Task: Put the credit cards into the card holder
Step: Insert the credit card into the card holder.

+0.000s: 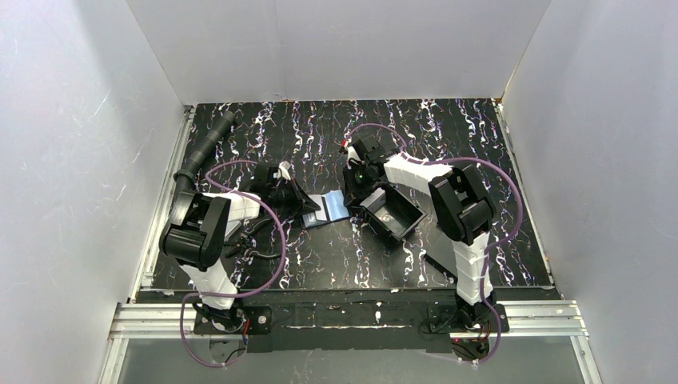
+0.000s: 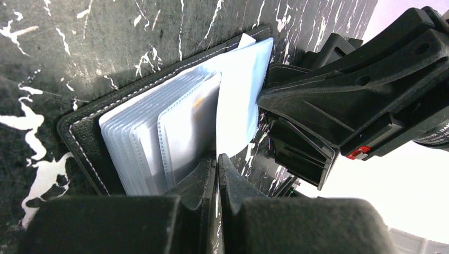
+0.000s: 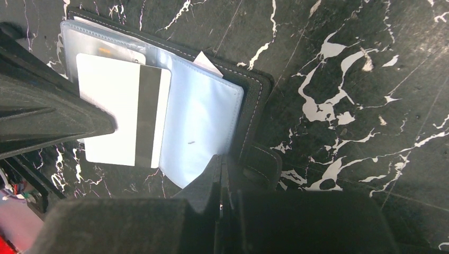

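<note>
Right wrist view: the card holder [image 3: 206,111] lies opened flat on the table [image 3: 344,79], pale blue inside facing up, clear sleeves [image 2: 159,127] fanned over its left half. In the top external view it sits mid-table between the two arms, just left of the black tray [image 1: 393,212].

A white credit card [image 3: 124,106] with a dark stripe hovers over the sleeves. The left gripper [image 2: 217,159] has its jaws closed on the card's far edge; in the left wrist view the card shows edge-on. The right gripper [image 3: 221,164] has its jaws closed at the holder's edge beside the snap tab [image 3: 262,164]. Whether they pinch the cover or only press on it cannot be told.

Step in hand, as judged: seating the card in a sleeve.
1. Keep the holder pinned with the right jaws.
2. Bring the card's free edge to the sleeve mouth at a shallow angle. The mouth itself is not visible.
3. Slide along the sleeve, not down into it.
4. Release only once seated.

Orientation: the holder's opened span runs roughly left to right, its fold near to far. The card's long axis, marked by the stripe, lies about parallel to the fold.
</note>
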Robot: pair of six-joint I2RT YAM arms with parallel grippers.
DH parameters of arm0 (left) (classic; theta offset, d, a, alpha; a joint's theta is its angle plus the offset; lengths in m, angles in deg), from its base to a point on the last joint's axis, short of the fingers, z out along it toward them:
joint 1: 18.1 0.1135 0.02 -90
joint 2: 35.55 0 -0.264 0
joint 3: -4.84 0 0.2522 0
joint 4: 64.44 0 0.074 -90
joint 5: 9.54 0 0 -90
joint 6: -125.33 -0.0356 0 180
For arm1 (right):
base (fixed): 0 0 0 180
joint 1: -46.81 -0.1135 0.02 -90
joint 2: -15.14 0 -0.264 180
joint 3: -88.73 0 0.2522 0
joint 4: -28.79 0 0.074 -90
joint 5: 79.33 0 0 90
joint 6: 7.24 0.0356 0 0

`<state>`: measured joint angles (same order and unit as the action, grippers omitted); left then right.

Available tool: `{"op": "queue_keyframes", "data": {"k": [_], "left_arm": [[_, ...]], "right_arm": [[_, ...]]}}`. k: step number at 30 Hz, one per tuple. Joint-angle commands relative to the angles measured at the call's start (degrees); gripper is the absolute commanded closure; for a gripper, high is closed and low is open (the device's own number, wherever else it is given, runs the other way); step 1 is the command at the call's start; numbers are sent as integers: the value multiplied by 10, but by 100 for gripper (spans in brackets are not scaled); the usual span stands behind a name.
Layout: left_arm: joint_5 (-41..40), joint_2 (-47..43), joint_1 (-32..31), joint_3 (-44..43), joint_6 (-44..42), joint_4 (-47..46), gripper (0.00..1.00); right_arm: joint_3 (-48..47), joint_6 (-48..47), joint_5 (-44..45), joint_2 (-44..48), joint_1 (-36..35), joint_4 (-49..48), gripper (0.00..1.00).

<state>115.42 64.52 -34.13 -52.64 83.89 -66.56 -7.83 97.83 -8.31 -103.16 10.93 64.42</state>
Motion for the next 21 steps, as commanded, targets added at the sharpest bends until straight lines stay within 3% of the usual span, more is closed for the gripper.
{"op": "queue_keyframes", "data": {"k": [1,21], "left_arm": [[-37,-41,2,19,-22,8,100],[-10,0,1,10,-1,-9,100]], "right_arm": [[4,-10,18,-12,-11,1,94],[4,-7,13,-13,-11,-3,95]]}}
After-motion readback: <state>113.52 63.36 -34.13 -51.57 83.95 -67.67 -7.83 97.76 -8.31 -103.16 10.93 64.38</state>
